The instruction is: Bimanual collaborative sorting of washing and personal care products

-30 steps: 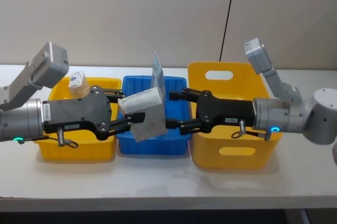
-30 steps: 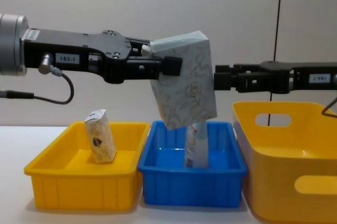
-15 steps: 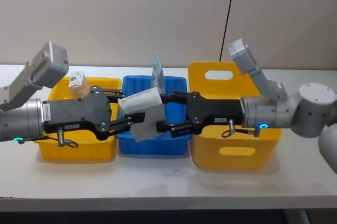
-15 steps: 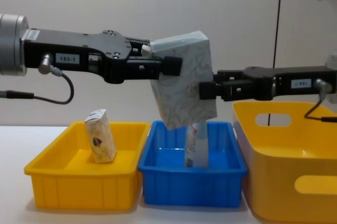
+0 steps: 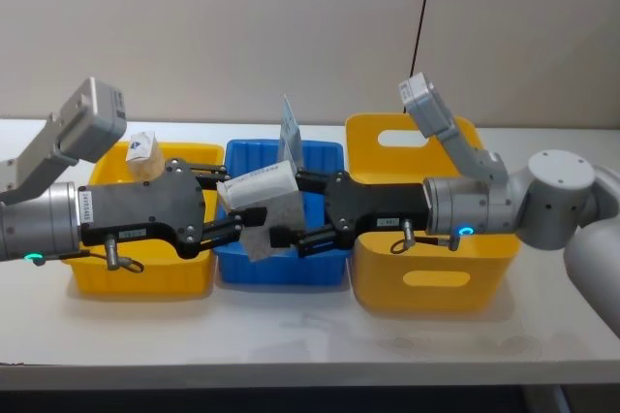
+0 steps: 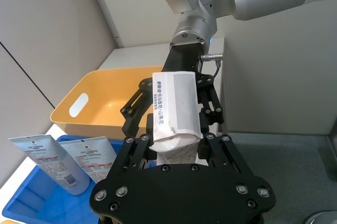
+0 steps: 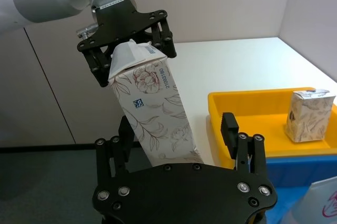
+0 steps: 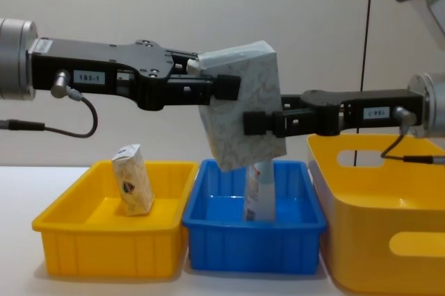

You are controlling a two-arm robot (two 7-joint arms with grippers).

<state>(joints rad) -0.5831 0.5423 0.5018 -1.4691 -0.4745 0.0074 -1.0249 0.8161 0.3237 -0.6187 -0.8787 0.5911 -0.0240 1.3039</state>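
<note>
Clamping the top of the marbled soft pack (image 8: 240, 140), the left end effector (image 8: 224, 87) is offering its body to the wide-open right end effector (image 8: 256, 124), which is straddling it, apparently for a handover.

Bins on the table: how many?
3: a small yellow bin on the robot's left, a blue bin in the middle, a large yellow bin with handle cutouts on the right. None appears hidden.

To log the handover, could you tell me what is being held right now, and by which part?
The left gripper grips the marbled soft pack near its upper end; the right gripper, fingers open, straddles its lower part.
</note>
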